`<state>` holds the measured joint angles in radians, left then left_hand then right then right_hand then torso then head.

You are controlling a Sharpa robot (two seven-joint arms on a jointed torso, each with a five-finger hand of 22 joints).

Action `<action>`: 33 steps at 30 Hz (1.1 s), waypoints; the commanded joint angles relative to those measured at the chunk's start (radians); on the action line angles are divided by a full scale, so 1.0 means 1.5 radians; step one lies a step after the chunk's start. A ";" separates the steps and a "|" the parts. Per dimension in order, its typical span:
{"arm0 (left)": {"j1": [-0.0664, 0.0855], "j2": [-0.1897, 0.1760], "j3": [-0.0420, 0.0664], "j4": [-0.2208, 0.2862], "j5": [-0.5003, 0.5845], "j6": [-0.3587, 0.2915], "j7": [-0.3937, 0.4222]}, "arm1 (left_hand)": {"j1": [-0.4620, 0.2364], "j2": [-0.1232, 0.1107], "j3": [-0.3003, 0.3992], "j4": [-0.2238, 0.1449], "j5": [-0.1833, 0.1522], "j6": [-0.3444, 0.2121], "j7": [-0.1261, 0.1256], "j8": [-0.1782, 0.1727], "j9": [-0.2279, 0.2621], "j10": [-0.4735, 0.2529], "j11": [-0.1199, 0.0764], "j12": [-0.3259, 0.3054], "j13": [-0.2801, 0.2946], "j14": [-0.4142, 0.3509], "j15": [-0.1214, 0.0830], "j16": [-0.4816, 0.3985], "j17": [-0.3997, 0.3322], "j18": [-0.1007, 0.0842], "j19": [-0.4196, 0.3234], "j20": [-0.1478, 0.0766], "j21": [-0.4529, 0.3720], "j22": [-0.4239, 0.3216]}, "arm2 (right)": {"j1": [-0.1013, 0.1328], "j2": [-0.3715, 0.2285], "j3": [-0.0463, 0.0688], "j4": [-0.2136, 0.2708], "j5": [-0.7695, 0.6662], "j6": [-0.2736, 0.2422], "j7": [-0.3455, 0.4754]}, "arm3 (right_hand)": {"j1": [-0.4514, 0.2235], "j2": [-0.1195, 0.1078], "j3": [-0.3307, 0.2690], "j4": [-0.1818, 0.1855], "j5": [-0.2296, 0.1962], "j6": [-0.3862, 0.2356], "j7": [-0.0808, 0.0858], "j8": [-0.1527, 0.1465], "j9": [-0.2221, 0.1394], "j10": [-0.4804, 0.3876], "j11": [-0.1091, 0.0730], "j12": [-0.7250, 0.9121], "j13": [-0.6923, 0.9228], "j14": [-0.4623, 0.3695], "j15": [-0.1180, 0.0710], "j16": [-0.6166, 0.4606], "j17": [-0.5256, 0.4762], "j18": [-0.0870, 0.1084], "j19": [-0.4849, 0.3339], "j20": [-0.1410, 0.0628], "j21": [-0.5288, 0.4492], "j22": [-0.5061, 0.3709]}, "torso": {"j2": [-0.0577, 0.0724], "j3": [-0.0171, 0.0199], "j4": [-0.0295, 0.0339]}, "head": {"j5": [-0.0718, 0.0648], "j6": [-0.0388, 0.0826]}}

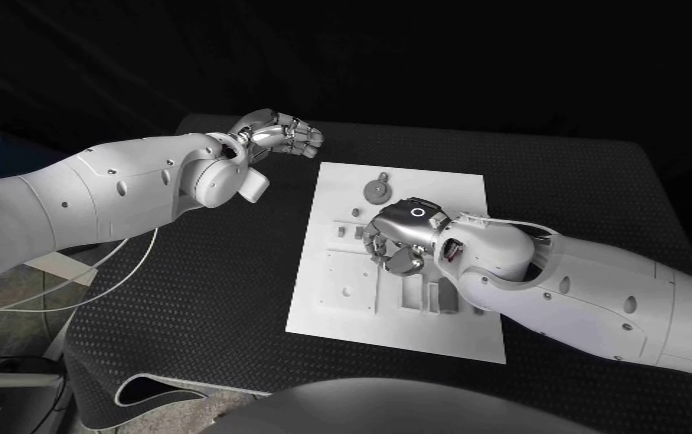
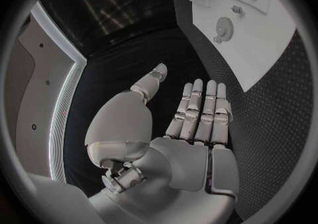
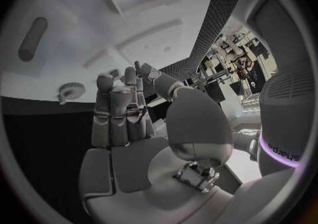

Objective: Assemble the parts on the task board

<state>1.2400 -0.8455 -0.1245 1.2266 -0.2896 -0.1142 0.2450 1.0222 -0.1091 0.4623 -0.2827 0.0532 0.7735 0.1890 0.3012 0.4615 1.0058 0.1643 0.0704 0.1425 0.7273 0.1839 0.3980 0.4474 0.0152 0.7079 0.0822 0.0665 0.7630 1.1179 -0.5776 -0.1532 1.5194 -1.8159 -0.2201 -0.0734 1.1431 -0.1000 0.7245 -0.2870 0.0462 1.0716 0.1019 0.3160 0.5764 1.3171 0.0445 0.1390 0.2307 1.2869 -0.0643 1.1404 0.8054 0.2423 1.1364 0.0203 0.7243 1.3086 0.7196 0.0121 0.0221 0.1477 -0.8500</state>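
Observation:
The white task board lies in the middle of the black table. A grey gear sits on its far part, also seen as the gear and the gear. My right hand hovers over the board's middle, fingers curled and close together, thumb drawn in, most likely with something in it. My left hand is off the board over the table at its far left corner, fingers extended with the palm bare. Small grey parts lie just left of the right hand.
Recessed pockets and raised blocks cover the board's near half, with a long slot among them. A white cable trails on the table's left side. Black matting surrounds the board.

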 commanded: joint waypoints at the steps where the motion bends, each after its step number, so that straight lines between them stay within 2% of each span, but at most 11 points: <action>1: 0.001 0.001 0.001 0.003 -0.003 0.009 0.005 | 0.004 -0.001 0.000 0.001 -0.002 0.000 0.004 0.004 0.001 0.002 0.002 0.004 -0.001 0.004 0.002 -0.004 0.001 -0.003 0.000 0.003 0.001 -0.001 | -0.002 0.006 -0.002 -0.004 -0.006 0.019 0.010 | 0.000 0.005 0.004 0.000 0.003 0.006 -0.004 0.003 0.005 0.001 0.000 -0.004 0.001 -0.001 -0.002 0.004 0.000 0.013 0.000 -0.004 0.004 0.013 | 0.000 0.0004 0.0003 | 0.004 -0.004; 15: 0.002 0.002 0.001 0.005 -0.004 0.010 0.005 | 0.004 -0.001 -0.001 0.001 -0.002 0.000 0.004 0.004 0.001 0.002 0.002 0.004 -0.002 0.004 0.002 -0.004 0.001 -0.003 0.000 0.004 0.001 -0.002 | -0.015 0.027 -0.004 -0.018 -0.016 0.023 0.013 | -0.001 0.006 0.004 -0.001 0.003 0.005 -0.004 0.003 0.006 0.001 0.000 -0.005 0.002 -0.002 -0.002 0.005 0.000 0.013 0.000 -0.004 0.004 0.013 | 0.000 -0.0002 0.0002 | 0.012 -0.011; 33: 0.003 0.002 0.001 0.005 -0.004 0.010 0.003 | 0.004 -0.001 -0.001 0.001 -0.002 0.000 0.004 0.004 0.001 0.003 0.002 0.004 -0.002 0.004 0.002 -0.005 0.001 -0.003 0.000 0.004 0.001 -0.003 | -0.017 0.038 -0.009 -0.030 -0.021 0.035 0.014 | -0.001 0.007 0.004 -0.001 0.003 0.004 -0.004 0.003 0.007 0.000 0.000 -0.006 0.004 -0.002 -0.002 0.006 0.000 0.013 0.000 -0.004 0.004 0.013 | 0.000 0.0005 -0.0005 | 0.015 -0.015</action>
<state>1.2429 -0.8446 -0.1246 1.2315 -0.2933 -0.1125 0.2441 1.0222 -0.1091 0.4623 -0.2827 0.0532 0.7735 0.1890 0.3012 0.4615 1.0058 0.1643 0.0703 0.1398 0.7273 0.1839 0.3980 0.4481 0.0152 0.7079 0.0822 0.0665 0.7602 1.0939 -0.5230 -0.1665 1.4754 -1.8322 -0.1867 -0.0610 1.1429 -0.1003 0.7229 -0.2884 0.0454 1.0696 0.0992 0.3171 0.5816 1.3171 0.0445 0.1345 0.2345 1.2874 -0.0636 1.1443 0.8051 0.2428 1.1361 0.0206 0.7243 1.3085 0.7189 0.0124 0.0213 0.1703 -0.8716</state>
